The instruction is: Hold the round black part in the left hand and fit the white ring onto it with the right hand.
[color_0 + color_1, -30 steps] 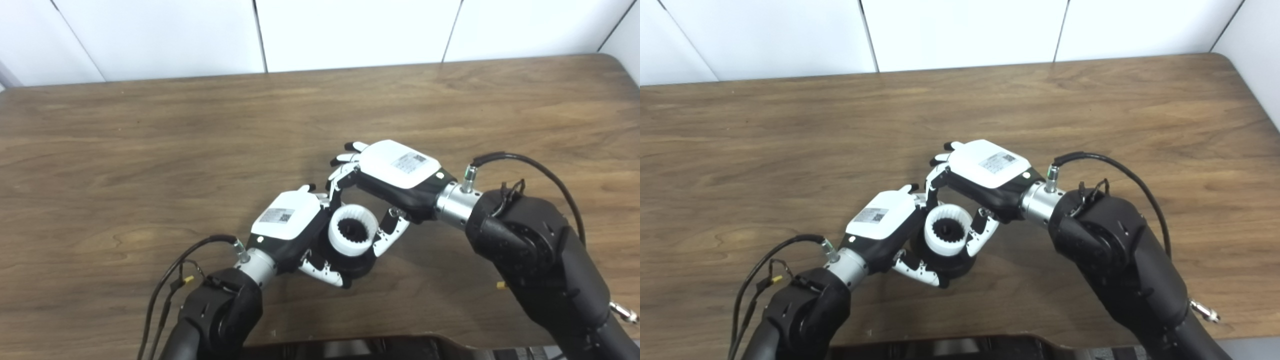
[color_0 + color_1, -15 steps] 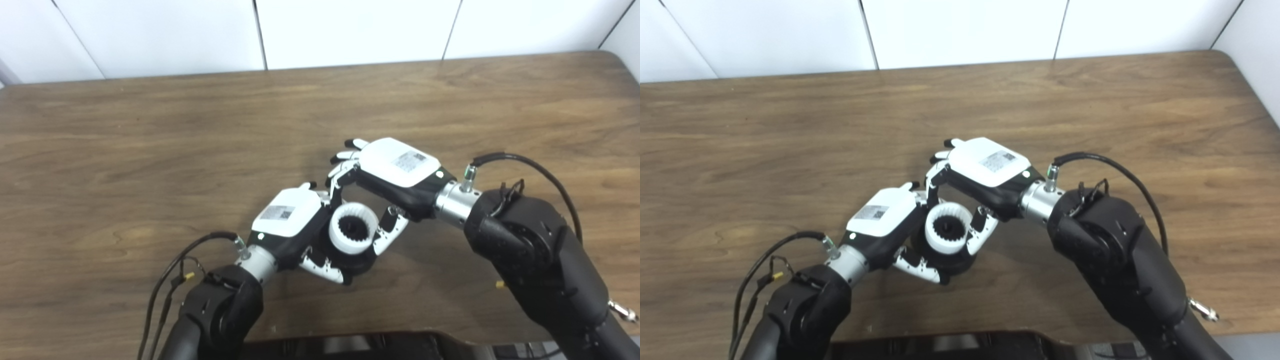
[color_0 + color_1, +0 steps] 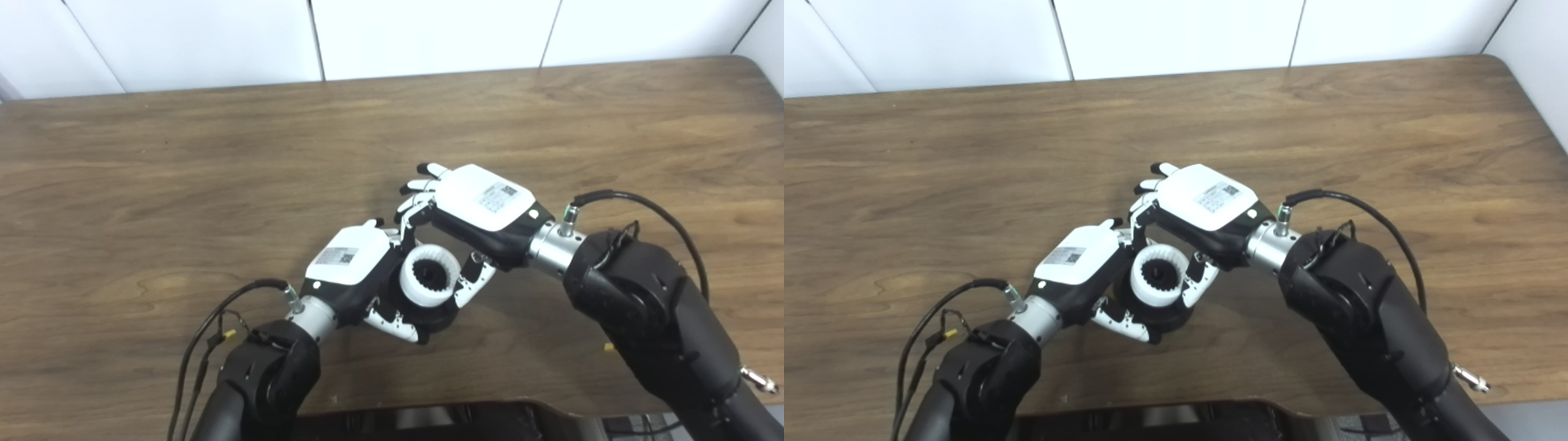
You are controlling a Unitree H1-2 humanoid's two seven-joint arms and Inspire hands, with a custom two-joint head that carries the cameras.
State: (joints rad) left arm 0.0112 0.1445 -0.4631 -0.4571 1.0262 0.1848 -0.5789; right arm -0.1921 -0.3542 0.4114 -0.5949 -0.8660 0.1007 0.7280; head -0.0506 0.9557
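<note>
My left hand (image 3: pixel 350 264) is shut around the round black part (image 3: pixel 438 318), holding it just above the table with its fingers under and around the base. The white ring (image 3: pixel 409 280), toothed on the inside, sits on top of the black part, with a dark toothed hub showing in its centre. My right hand (image 3: pixel 484 201) reaches in from the right. Its thumb presses the ring's right side and a finger curls onto the ring's far left side, so it is shut on the ring (image 3: pixel 1142 286). The other fingers point away, spread.
The brown wooden table (image 3: pixel 184 184) spreads out on all sides of the hands. White wall panels (image 3: pixel 429 30) rise behind its far edge. Cables loop off both wrists, and a dark body part (image 3: pixel 429 422) lies at the bottom edge.
The whole picture has shifted a little, so the camera moved. Both hands keep the same hold on the black part and the ring, and have drifted slightly left together.
</note>
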